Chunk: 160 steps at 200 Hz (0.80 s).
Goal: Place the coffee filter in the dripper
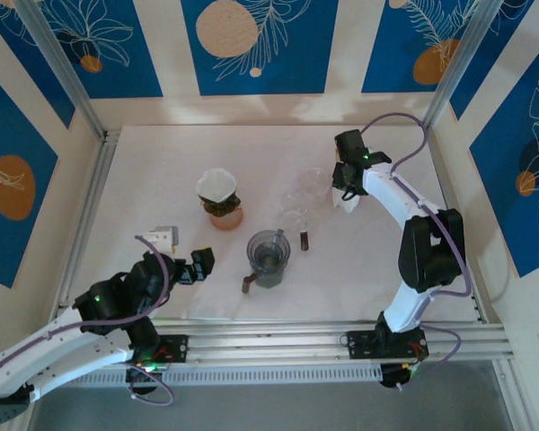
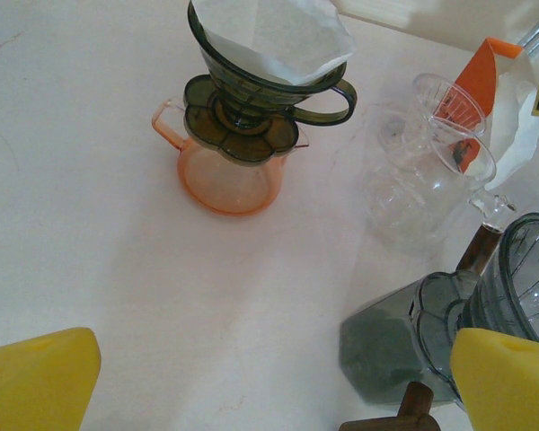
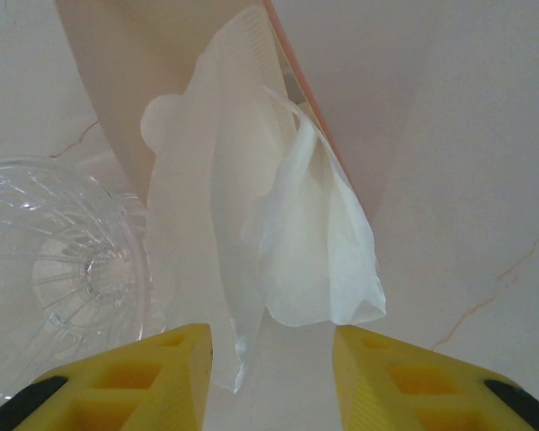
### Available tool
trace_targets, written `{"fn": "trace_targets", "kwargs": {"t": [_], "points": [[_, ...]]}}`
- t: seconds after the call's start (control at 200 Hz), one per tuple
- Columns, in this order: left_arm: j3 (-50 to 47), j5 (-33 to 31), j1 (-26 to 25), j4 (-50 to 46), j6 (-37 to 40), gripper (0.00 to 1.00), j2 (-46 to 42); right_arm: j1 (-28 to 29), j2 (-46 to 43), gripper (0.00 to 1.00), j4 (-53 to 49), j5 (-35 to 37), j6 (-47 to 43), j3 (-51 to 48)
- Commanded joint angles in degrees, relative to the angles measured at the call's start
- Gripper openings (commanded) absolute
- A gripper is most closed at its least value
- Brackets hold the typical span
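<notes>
- The top view takes in both arms at once. The left gripper (image 1: 200, 262) is raised at the near left of the table (image 1: 153, 171). It is well apart from the right gripper (image 1: 344, 189), which reaches to the far right, just beside the clear glass dripper (image 1: 307, 190).
- The left wrist view adds detail that is too small from above. A dark green dripper (image 2: 242, 85) sits on an orange carafe (image 2: 229, 180), and a white filter (image 2: 278, 36) lies opened inside it with its edge above the rim. Behind the glass dripper stands an orange-edged holder (image 2: 481, 76) with more paper against it.
- The right wrist view comes in close on the loose coffee filters (image 3: 278, 224). They lean upright against the holder, their crumpled lower edges hang down, and the glass dripper is near on one side.
- The left fingers (image 2: 36, 377) are spread as wide as they go, with nothing between them and nothing touched.
- The right fingers (image 3: 162, 377) stand partly apart with a clear gap. The lowest tip of one filter hangs into that gap, close to one finger's inner edge. The paper is not pinched, and whether it touches the finger cannot be told.
</notes>
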Motion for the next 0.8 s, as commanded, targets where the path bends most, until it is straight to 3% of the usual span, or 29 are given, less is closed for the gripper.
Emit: {"fn": "trace_targets", "kwargs": {"t": [0.0, 0.795], "points": [[-0.4, -0.9, -0.1, 1.3, 1.2, 1.00, 0.1, 0.6, 1.7, 0.40, 0.5, 1.1, -0.5, 2.9], [-0.1, -2.0, -0.1, 0.0, 1.4, 1.00, -0.7, 2.5, 11.8, 0.23, -6.8, 7.7, -3.3, 14.8]]}}
